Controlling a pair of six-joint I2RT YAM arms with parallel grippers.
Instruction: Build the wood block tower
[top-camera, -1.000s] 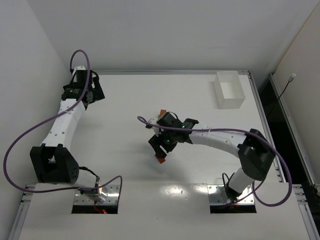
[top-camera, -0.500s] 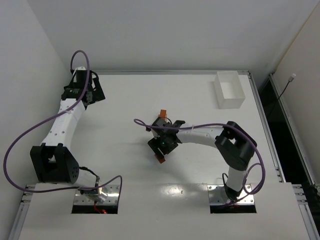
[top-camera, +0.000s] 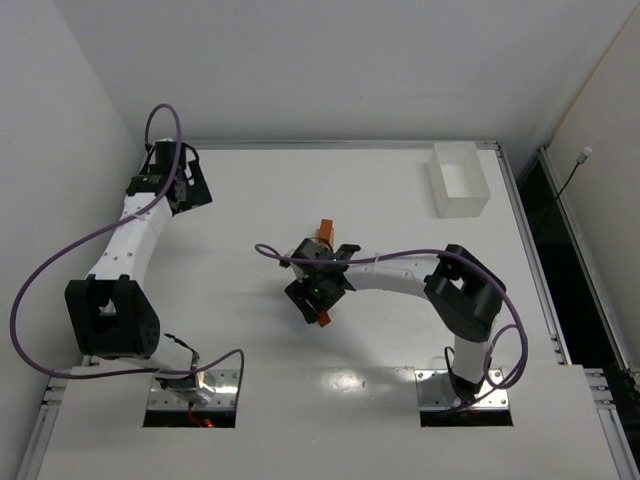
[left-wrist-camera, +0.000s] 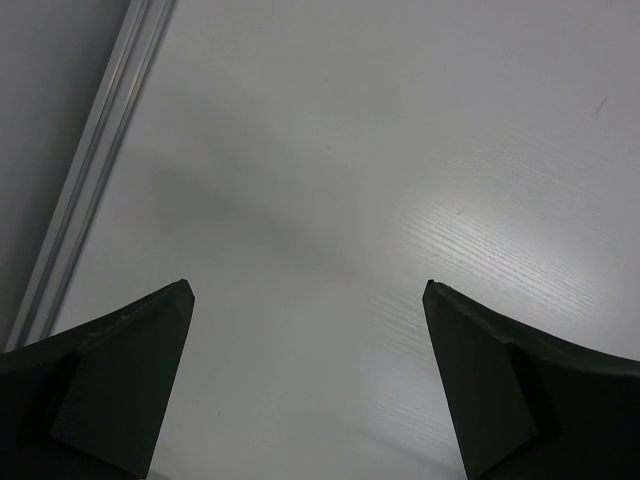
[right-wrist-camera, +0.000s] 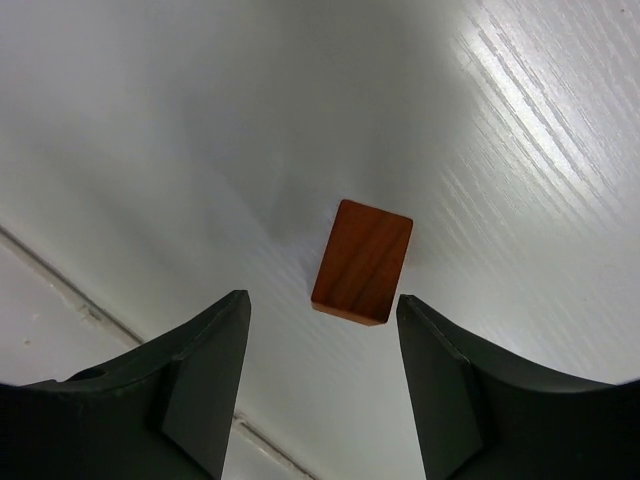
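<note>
- at the middle of the table, your right gripper hangs low with its fingers spread wide, gripping nothing
- between those fingers lies a reddish-orange block, flat on the surface (it sits closer to one finger than the other, and a thin gap shows on each side)
- a second orange piece sits just beyond the right wrist, apart from the first and not stacked on it; you cannot tell its shape, it is too small
- at the far left, your left gripper is spread open as well, holding nothing, over the tabletop near the edge rail
- the white tray stands at the far right corner, well apart from both grippers
</note>
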